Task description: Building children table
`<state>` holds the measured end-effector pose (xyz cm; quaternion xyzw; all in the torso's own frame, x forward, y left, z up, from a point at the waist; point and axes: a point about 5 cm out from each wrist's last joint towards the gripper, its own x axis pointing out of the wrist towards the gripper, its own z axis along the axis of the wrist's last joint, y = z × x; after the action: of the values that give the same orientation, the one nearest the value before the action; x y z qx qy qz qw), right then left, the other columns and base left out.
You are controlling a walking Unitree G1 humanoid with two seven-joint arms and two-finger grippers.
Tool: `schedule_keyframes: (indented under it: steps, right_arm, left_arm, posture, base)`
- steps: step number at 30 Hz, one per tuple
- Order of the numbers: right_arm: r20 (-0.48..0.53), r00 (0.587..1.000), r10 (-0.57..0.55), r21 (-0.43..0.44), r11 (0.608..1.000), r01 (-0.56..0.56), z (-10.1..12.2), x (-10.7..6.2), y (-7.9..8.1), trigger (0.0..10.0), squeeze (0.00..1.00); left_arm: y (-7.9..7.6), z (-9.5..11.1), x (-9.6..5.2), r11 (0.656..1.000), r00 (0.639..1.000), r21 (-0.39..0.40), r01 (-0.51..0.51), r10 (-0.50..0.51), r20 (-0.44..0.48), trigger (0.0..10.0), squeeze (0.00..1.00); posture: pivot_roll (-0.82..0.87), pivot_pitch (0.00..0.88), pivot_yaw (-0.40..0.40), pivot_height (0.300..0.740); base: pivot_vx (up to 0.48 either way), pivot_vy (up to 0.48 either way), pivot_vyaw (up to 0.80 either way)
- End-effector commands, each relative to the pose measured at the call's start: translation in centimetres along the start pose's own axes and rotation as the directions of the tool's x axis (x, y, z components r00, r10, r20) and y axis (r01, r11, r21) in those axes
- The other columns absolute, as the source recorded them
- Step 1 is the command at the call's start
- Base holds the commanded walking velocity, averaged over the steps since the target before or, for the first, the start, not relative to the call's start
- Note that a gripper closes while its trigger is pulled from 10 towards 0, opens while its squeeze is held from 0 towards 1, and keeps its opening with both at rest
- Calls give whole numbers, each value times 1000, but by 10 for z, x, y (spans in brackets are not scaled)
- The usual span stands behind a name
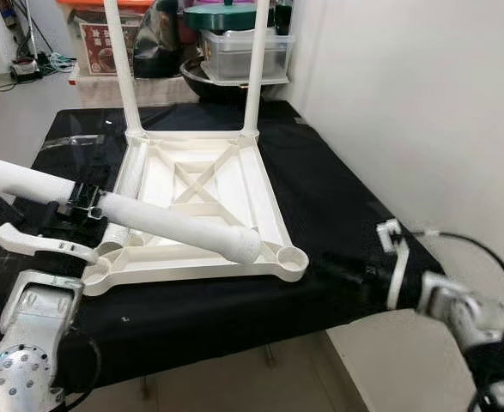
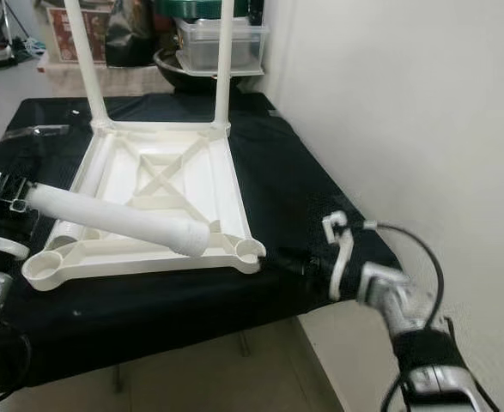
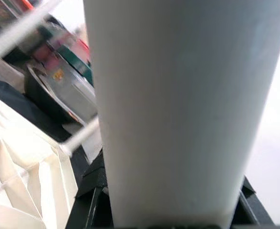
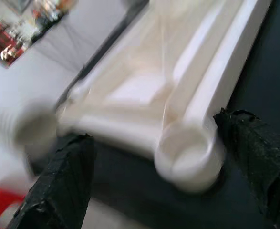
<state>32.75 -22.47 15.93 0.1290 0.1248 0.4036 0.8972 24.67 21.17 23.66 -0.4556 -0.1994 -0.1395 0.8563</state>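
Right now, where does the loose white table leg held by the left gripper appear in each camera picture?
Left eye view: white leg slants from the left edge to the tabletop's near right socket.
Right eye view: it lies lower left.
Left wrist view: it is close, upright.
Right wrist view: its blurred end.
Shared landmark: that socket.

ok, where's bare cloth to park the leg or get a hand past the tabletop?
Free: black cloth between the upturned tabletop and the wall; also the front strip below its near edge. Crowded: left side, where the left gripper holds the loose leg; the right gripper sits open by the near-right socket.
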Motion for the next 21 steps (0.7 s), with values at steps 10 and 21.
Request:
schedule_keyframes:
  steps: [10,21]
  right_arm:
    - [-43,956,289,-245,925,-290,74,43,63,10000,0]
    - [-295,836,463,-210,822,-529,36,73,112,10000,0]
  left_arm:
    - [-16,-30,11,989,980,110,103,-82,-182,0,0]
    - [-27,-55,11,983,947,59,174,-151,-283,0,0]
  posture:
    - [71,0,-61,740]
    - [86,0,-65,740]
  base:
    - [0,0,0]
    - [0,0,0]
